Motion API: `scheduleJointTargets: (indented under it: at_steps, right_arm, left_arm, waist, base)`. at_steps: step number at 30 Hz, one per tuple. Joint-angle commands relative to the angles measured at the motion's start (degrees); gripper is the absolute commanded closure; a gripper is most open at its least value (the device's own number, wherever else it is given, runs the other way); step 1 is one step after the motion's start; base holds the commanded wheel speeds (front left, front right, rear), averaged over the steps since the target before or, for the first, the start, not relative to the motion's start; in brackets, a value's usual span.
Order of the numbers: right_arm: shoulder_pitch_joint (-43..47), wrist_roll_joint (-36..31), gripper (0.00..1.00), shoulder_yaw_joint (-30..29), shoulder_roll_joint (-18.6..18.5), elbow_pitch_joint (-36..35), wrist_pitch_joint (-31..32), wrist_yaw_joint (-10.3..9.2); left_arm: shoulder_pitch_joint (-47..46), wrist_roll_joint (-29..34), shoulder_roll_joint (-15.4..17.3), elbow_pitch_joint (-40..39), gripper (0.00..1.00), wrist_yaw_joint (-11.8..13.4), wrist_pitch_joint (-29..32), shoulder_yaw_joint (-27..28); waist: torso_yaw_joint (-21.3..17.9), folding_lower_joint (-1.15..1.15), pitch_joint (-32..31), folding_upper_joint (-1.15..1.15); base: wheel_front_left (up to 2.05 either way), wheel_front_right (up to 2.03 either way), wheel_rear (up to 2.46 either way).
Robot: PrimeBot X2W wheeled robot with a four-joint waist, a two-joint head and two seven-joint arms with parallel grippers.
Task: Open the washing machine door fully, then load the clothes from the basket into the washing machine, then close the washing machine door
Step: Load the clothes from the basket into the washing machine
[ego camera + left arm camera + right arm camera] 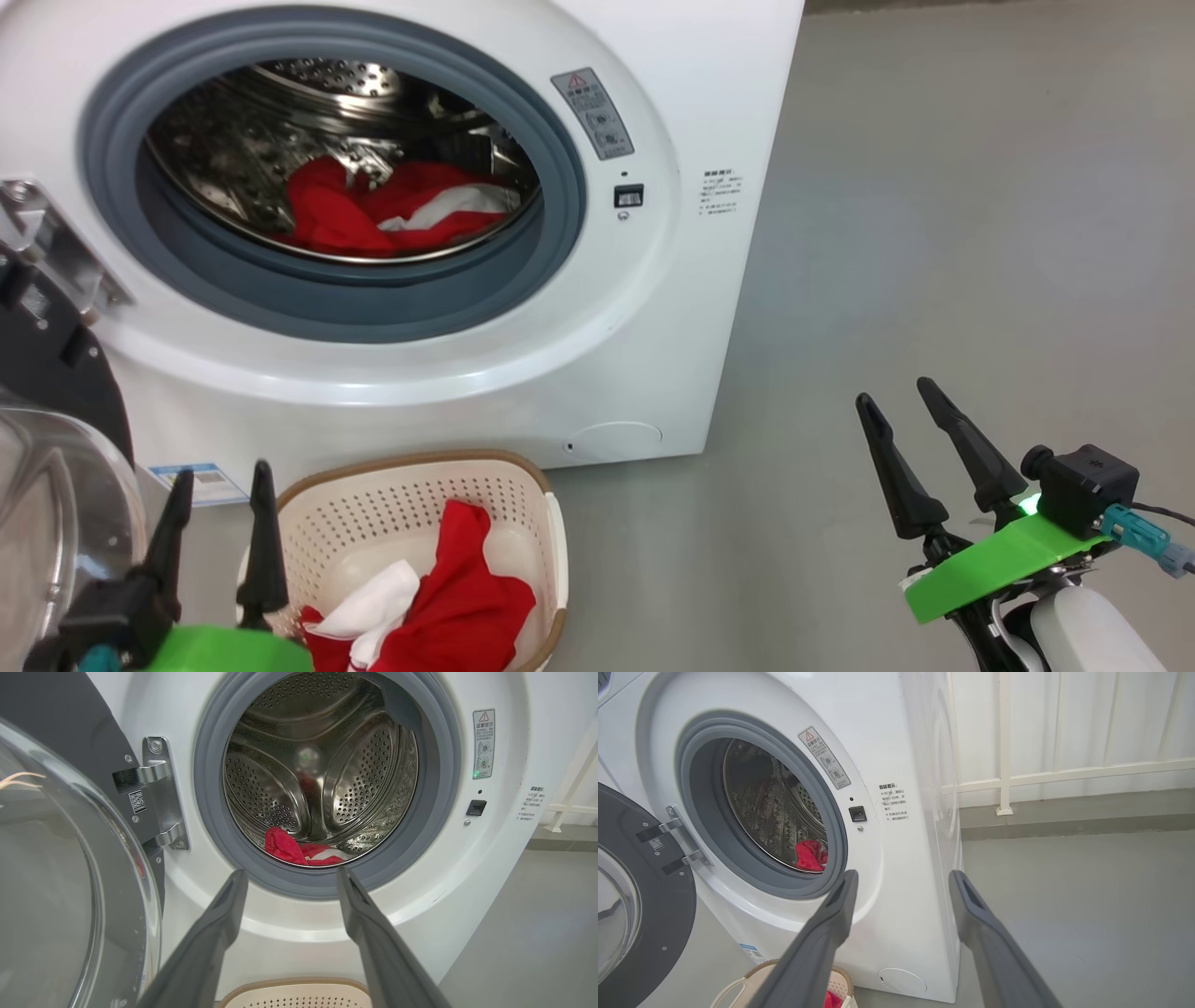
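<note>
The white washing machine [653,308] stands with its door [51,448] swung open to the left; the door's glass bowl [56,896] bulges toward me. Red and white clothes [373,210] lie in the steel drum [322,765]. More red and white clothes [448,588] sit in the cream basket [532,485] on the floor below the opening. My left gripper [221,485] hangs open just left of the basket, holding nothing. My right gripper [901,392] is open over bare floor to the machine's right, also holding nothing.
Grey floor [980,233] stretches right of the machine. A white railing [1064,772] runs along the wall behind it. The door's metal hinge [159,793] sits on the left of the grey rubber seal [373,313].
</note>
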Motion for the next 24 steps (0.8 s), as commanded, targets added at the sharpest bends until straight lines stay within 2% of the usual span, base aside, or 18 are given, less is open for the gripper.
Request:
scheduleJointTargets:
  at_steps: [1,14,24]
  right_arm:
    - [0.40,0.57,0.00,1.04,-0.70,-1.20,-0.27,0.09]
    - [2.26,0.11,0.00,1.26,-1.09,-0.26,-0.27,0.09]
    - [2.20,0.02,0.00,1.26,-1.37,-0.58,-0.27,0.09]
  left_arm:
    - [-0.36,-0.13,0.68,-1.88,0.00,0.53,-0.52,2.20]
    - [3.87,0.49,-0.71,-3.82,0.00,1.10,-0.52,1.58]
    - [3.92,0.56,-0.79,-4.52,0.00,1.30,-0.52,1.32]
  waist:
    - [0.41,0.00,-0.68,0.00]
    - [2.03,0.00,-3.67,0.00]
    - [2.22,0.00,-3.12,0.00]
  base:
    - [0.00,0.00,0.00]
    - [0.00,0.00,0.00]
    - [0.00,0.00,0.00]
